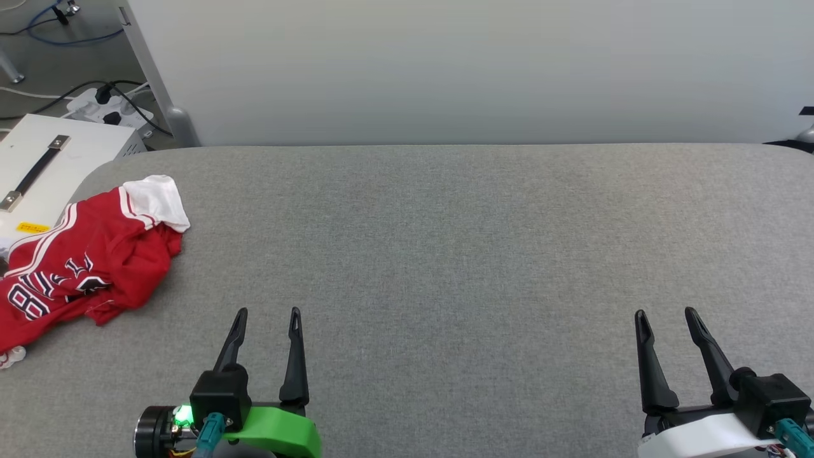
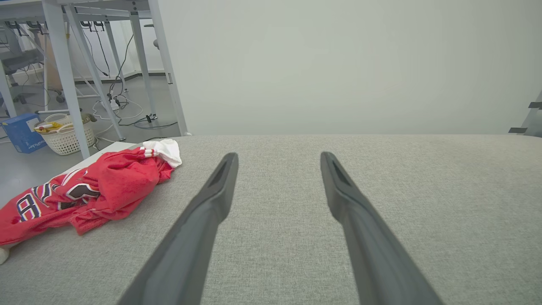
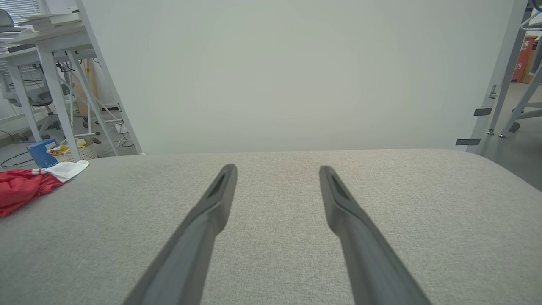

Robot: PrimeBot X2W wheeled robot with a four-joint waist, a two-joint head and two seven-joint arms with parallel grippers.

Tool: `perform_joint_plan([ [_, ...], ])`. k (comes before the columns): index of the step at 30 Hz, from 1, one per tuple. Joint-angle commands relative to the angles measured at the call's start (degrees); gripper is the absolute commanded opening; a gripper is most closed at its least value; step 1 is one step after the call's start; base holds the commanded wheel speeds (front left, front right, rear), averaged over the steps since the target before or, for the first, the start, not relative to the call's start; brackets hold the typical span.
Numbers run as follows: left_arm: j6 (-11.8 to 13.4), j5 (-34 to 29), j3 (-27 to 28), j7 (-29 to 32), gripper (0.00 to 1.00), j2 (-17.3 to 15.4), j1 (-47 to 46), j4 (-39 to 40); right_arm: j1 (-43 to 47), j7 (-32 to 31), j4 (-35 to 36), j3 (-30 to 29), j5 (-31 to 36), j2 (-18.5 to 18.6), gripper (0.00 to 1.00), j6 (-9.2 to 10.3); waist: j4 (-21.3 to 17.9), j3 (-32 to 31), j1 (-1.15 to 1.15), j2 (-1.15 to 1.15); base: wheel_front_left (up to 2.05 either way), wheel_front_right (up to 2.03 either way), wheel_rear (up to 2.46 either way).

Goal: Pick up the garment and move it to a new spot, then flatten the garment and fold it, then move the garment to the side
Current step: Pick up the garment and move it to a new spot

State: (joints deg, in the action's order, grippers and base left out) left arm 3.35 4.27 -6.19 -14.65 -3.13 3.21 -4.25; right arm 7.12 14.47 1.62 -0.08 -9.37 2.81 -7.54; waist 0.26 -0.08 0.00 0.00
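Note:
The red garment [image 1: 89, 261] lies crumpled at the far left edge of the grey padded table [image 1: 445, 254], a white sleeve on top and black lettering showing. It also appears in the left wrist view [image 2: 84, 190] and at the left edge of the right wrist view [image 3: 25, 184]. My left gripper [image 1: 267, 315] stands open near the front edge, to the right of the garment and apart from it. Far to the right, my right gripper [image 1: 666, 315] is open too. Nothing sits between either pair of fingers.
A white case with a black handle [image 1: 38, 172] sits beyond the table's left edge, a power strip with cables [image 1: 108, 108] behind it. A pale partition [image 1: 470, 70] backs the table. White desk legs [image 2: 63, 76] and a basket [image 2: 67, 135] stand on the floor to the left.

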Motion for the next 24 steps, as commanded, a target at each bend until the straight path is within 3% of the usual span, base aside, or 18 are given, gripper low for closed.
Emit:
perform_joint_plan([
  [1,0.31,-0.11,0.02,-0.35,1.00,0.25,0.43,-0.09,0.74,0.52,-0.05,0.03,-0.13,0.07,1.00,0.05,0.10,-0.02,0.00,0.00,0.00,0.00,0.00],
  [10,0.43,-0.41,0.65,-0.35,1.00,0.25,0.10,-0.37,0.62,0.52,0.58,0.60,0.86,0.07,1.00,0.05,2.16,0.34,0.00,0.00,0.00,0.00,0.00],
  [24,0.59,0.07,2.05,-0.35,1.00,0.25,-0.94,-0.25,-0.01,0.52,1.02,0.45,1.68,0.07,1.00,0.05,11.22,1.85,0.00,0.00,0.00,0.00,0.00],
])
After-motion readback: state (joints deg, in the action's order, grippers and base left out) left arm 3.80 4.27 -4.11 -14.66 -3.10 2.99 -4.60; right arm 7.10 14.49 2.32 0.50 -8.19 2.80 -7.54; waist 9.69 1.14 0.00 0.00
